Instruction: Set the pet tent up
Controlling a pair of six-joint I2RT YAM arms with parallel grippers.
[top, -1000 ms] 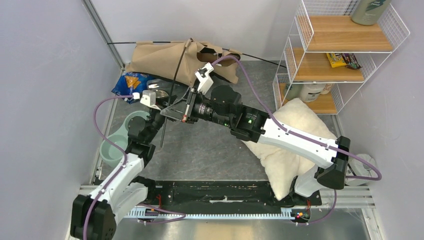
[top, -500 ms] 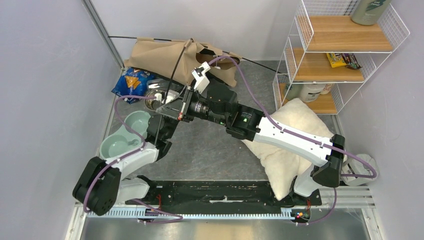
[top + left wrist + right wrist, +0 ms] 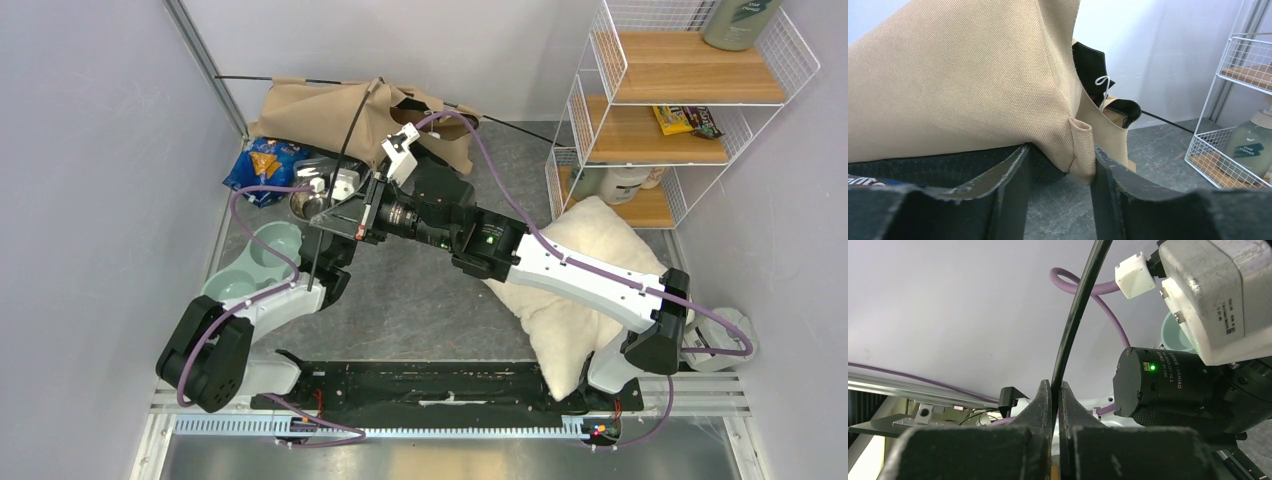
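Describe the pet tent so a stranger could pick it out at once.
Start at the white wire shelf and look left along the back wall. The pet tent is the crumpled heap there, with thin black poles sticking out. Tan woven canvas sets it apart from the blue snack bag beside it and the fluffy white pillow.

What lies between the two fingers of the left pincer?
A tan fabric loop at the pet tent's corner hangs between them, seen in the left wrist view.

A lab test cell staged as a pet corner: bare walls (image 3: 80, 150), wire shelf (image 3: 690, 65), feeding bowls (image 3: 270, 245).
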